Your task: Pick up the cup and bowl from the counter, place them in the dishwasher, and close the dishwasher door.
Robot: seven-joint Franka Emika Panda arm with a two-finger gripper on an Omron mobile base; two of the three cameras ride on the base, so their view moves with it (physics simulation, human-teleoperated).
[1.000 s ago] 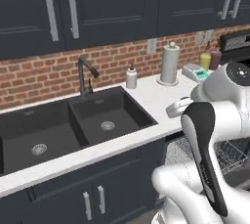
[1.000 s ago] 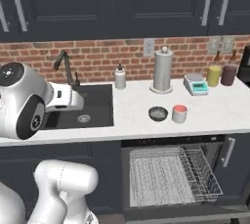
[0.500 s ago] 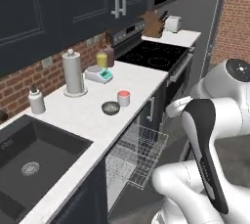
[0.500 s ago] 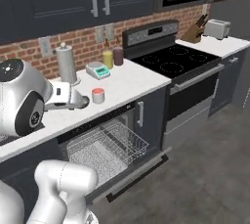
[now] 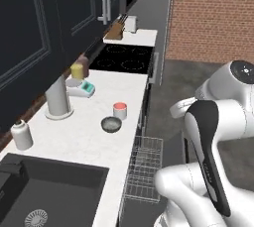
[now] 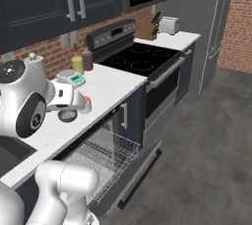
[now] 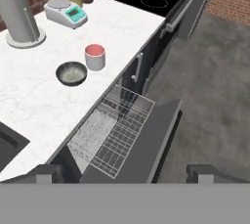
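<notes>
White speckled counter point(image 7: 58, 115) against brick wall, dark cabinets below. Task barely begun: cup point(image 7: 95, 56) and bowl point(image 7: 72, 73) side by side on counter, near its front edge, neither yet moved. Dishwasher point(image 7: 114, 135) below and just right of them, dishwasher door point(image 7: 151, 142) dropped open, wire rack point(image 7: 119, 127) pulled out (apparently empty, though mesh detail is coarse). Both placements and door closing remain. Gripper point(image 7: 124, 171) well above and apart from counter, fingers spread fully, holding and touching nothing.
</notes>
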